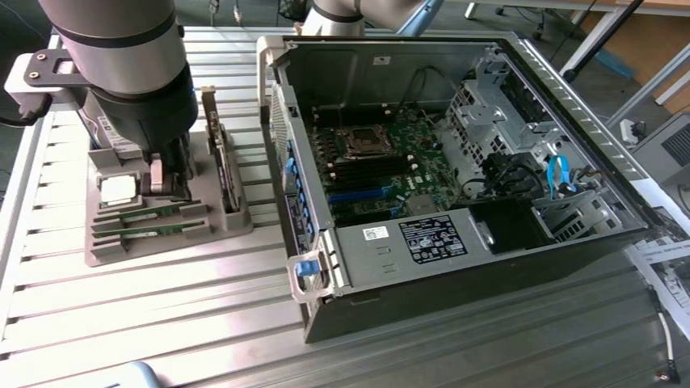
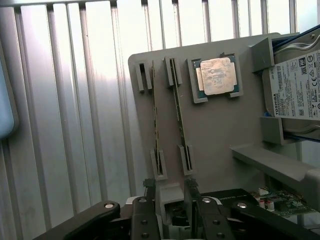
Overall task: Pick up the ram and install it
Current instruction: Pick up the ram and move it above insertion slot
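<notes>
Grey tray (image 2: 220,130) carries the ram (image 2: 156,120), two sticks on edge beside a processor (image 2: 216,75); end effector (image 2: 170,185) hovers just over them, spread, apparently empty; drive (image 2: 297,85) and card (image 1: 221,162) crowd alongside.

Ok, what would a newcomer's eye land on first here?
The open computer case lying on its side, motherboard exposed, dominates the exterior view's middle and right. At that view's left, the arm hangs over a grey tray holding two ram sticks and a silver processor chip.

HDD (image 2: 297,85) white label: "TOSHIBA" readable along edge; rest of label txt too small
</notes>
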`<act>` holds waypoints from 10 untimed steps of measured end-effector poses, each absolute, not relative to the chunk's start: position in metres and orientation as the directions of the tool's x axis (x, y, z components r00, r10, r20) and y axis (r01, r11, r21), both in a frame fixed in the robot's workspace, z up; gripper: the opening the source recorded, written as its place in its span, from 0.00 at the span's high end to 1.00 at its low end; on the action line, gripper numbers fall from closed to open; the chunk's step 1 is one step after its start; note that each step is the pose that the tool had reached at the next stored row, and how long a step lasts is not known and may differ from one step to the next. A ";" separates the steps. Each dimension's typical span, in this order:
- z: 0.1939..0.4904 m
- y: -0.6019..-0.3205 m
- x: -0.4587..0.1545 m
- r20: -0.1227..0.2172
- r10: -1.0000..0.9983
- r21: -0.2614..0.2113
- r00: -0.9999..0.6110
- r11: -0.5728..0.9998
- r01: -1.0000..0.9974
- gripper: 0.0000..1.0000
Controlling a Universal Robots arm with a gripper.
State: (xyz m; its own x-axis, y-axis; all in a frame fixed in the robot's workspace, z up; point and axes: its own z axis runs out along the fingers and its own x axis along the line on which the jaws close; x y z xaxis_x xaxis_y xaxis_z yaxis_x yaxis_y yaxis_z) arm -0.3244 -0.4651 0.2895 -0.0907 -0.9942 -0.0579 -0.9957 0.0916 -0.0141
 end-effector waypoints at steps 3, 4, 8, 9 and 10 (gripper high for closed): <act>0.289 -0.465 -0.325 -0.058 -0.994 -0.014 -0.091 0.092 -0.996 0.64; 0.289 -0.465 -0.325 -0.058 -0.994 -0.014 -0.091 0.091 -0.996 0.64; 0.289 -0.465 -0.328 -0.058 -0.994 -0.014 -0.091 0.092 -0.996 0.64; 0.288 -0.465 -0.329 -0.058 -0.994 -0.014 -0.091 0.092 -0.996 0.64; 0.288 -0.465 -0.330 -0.058 -0.994 -0.014 -0.091 0.092 -0.996 0.64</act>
